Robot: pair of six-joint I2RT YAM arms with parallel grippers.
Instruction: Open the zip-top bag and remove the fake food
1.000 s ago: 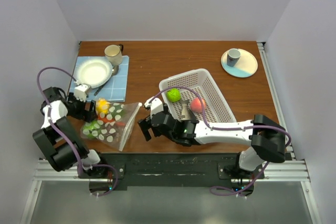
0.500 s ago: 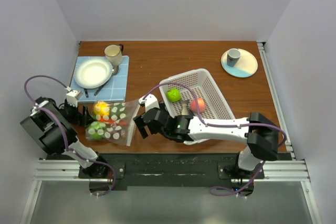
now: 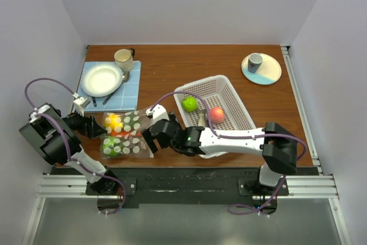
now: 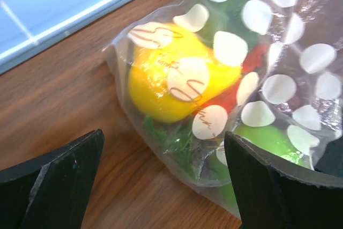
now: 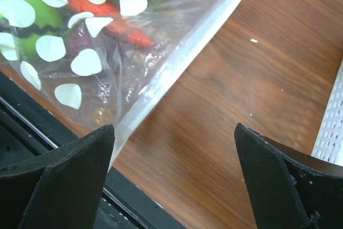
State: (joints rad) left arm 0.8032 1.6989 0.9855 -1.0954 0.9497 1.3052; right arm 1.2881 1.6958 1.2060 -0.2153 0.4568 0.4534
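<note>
Top view: the zip-top bag [image 3: 123,136] lies flat on the counter [image 3: 189,64] near the front-left edge, between the left gripper [image 3: 96,128] and the right gripper [image 3: 150,139]. Both grippers stand spread and hold nothing.

Left wrist view only: a yellow fruit [image 4: 161,87] and a green fruit [image 4: 270,139] sit inside the bag's end.

Right wrist view only: the white zip strip [image 5: 185,52] and an orange-red piece [image 5: 115,12]. Whether the strip is sealed cannot be told.

The printed dots obscure the other contents. The basket [image 3: 235,98] holds 2 round fruits.
</note>
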